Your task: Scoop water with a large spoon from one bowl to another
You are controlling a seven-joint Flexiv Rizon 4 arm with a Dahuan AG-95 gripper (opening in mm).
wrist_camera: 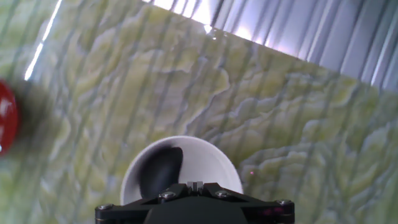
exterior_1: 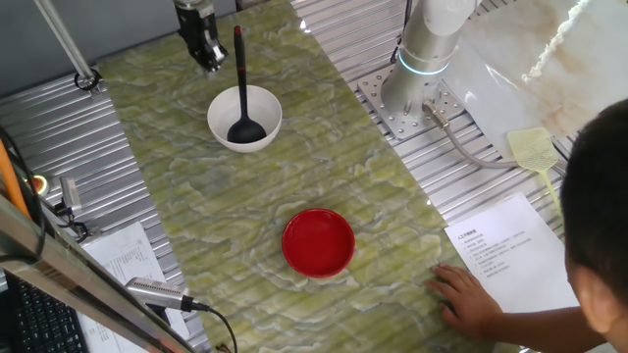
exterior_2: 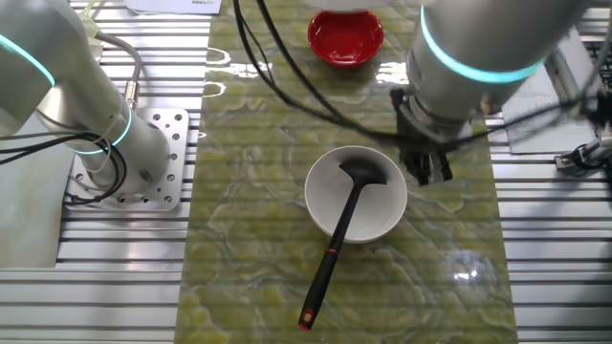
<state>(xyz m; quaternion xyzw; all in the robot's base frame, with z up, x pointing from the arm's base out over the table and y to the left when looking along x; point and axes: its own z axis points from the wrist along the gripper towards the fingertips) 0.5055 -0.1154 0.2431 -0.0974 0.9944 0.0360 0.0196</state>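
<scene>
The white bowl [exterior_1: 218, 123] [exterior_2: 382, 215] [wrist_camera: 211, 158] stands on the green marbled mat with the large spoon's black scoop [exterior_1: 245, 130] [exterior_2: 363, 172] [wrist_camera: 160, 171] resting inside it. Its long handle [exterior_2: 325, 272] leans out over the rim, free of any grip. My gripper [exterior_1: 210, 65] [exterior_2: 427, 172] [wrist_camera: 194, 184] hovers just beside the white bowl, fingers together and holding nothing. The red bowl [exterior_1: 318, 241] [exterior_2: 345, 38] [wrist_camera: 6, 121] sits further along the mat. I cannot make out water in either bowl.
The arm's base [exterior_1: 427, 59] [exterior_2: 143, 153] is bolted beside the mat. A person's hand [exterior_1: 466, 294] rests on the mat's edge near the red bowl, next to a printed sheet [exterior_1: 505, 250]. A yellow fly swatter [exterior_1: 535, 147] lies on the ribbed table.
</scene>
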